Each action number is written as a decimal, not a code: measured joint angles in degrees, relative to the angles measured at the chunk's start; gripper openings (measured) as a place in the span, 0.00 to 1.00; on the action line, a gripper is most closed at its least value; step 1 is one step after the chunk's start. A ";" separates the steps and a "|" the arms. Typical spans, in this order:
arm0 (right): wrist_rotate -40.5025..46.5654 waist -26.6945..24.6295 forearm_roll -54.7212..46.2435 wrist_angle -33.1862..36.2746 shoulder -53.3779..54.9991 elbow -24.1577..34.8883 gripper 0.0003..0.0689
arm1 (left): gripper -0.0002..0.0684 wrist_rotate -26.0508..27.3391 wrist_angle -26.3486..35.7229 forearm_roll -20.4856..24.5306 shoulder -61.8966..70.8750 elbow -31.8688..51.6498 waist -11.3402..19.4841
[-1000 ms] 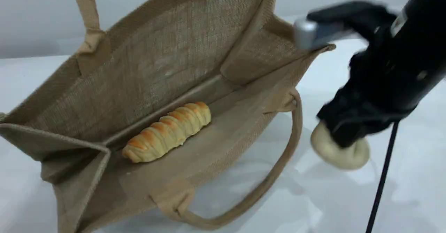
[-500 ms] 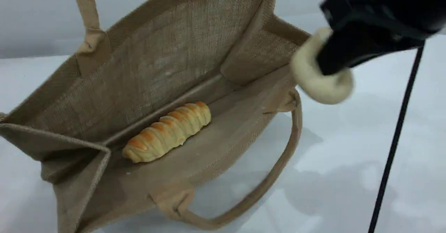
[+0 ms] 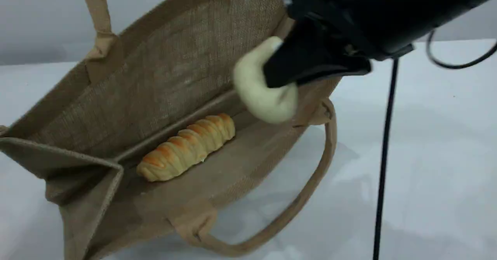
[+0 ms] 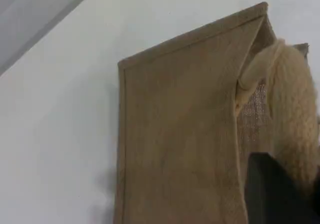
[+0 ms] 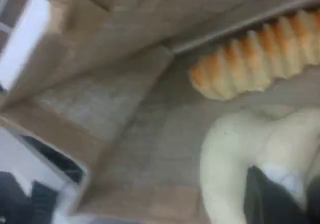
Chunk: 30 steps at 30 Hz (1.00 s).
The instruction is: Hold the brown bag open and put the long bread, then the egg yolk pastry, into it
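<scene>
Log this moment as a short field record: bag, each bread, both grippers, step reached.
bag: brown bag lying on its side on the white table, mouth open toward the camera
long bread: long bread resting inside the bag on its lower wall
pastry: egg yolk pastry in the air at the bag's mouth, above the lower wall
right gripper: right gripper shut on the pastry
left gripper: left gripper shut on a beige handle, holding the bag open
step: long bread in; pastry not yet released
</scene>
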 joint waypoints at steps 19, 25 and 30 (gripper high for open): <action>-17.45 0.85 18.99 4.55 12.38 -6.51 0.05 | 0.12 -0.04 0.00 -1.69 0.00 0.00 0.00; -19.07 3.34 19.28 5.04 18.31 -11.44 0.09 | 0.12 -0.04 0.00 -2.70 0.00 0.00 0.00; -21.04 3.52 19.03 3.38 19.54 -13.11 0.28 | 0.12 -0.04 -0.05 -2.70 0.00 0.00 0.00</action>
